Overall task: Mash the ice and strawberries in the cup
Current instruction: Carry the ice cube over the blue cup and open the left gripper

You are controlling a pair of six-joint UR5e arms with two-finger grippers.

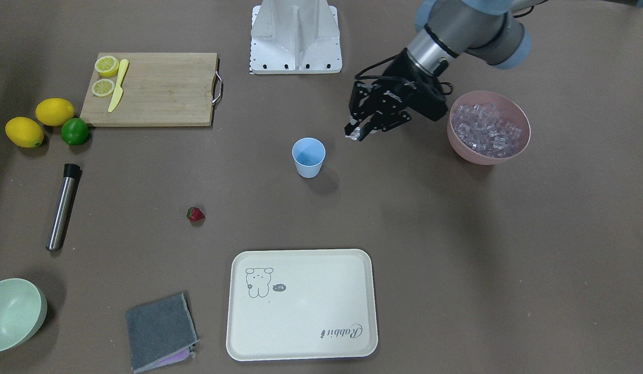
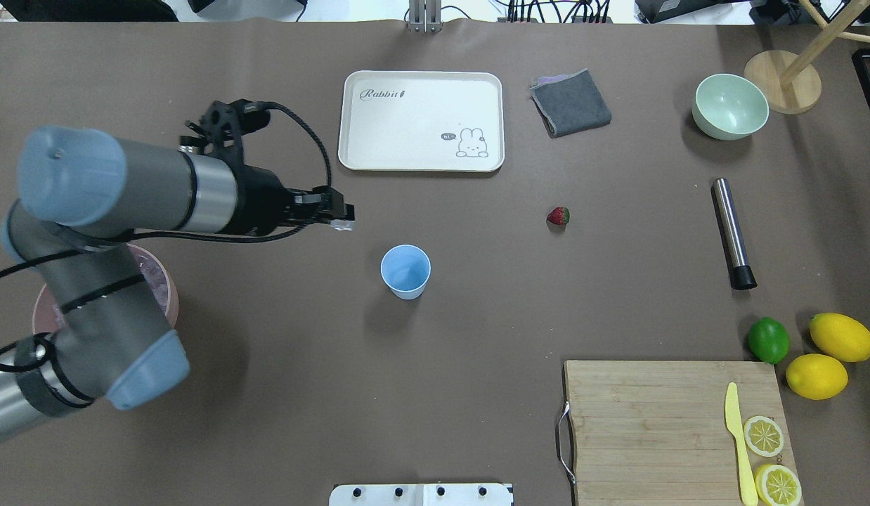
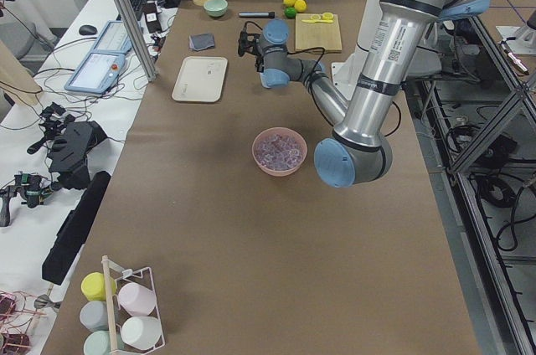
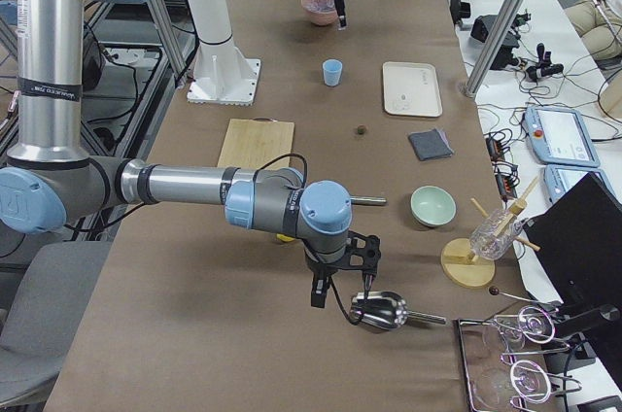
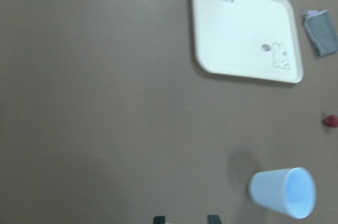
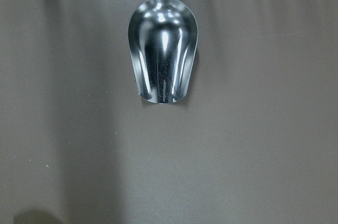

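Brown paper-covered table (image 1: 456, 259), robot base mount (image 1: 295, 36) at the far edge in the front view. Cup (image 1: 308, 157) stands upright near mid-table, alone, pale blue inside showing. Left claw (image 1: 359, 132) hangs above the table between the cup and the pink bowl (image 1: 472, 156), nearer the cup but off to its side, not over it. Its fingertips are pinched on a small clear ice cube (image 2: 343, 225). Rest of the ice (image 1: 486, 130) is heaped in the pink bowl, which the left arm partly covers in the overhead view. Strawberry (image 1: 196, 214) lies on the bare table, well apart from the cup, between the cup and a metal cylinder with a black end (image 1: 62, 208), which lies flat. Cream tray (image 1: 300, 332) with a rabbit print sits on the operators' side of the cup, and a folded grey cloth (image 1: 160, 332) lies beside it. Pale green bowl (image 1: 12, 314) sits beyond the cloth, at the corner. Wooden cutting board (image 1: 165, 93) carries two lemon halves (image 1: 107, 66) and a yellow knife (image 1: 117, 85). Just off the board are two whole lemons (image 1: 54, 111) with a lime (image 1: 75, 131) touching them. Right claw (image 4: 340, 297) is at the table's far right end, pointing down over a metal scoop (image 6: 162, 55) that lies on the table. That claw is spread open, fingers not seen in its wrist view
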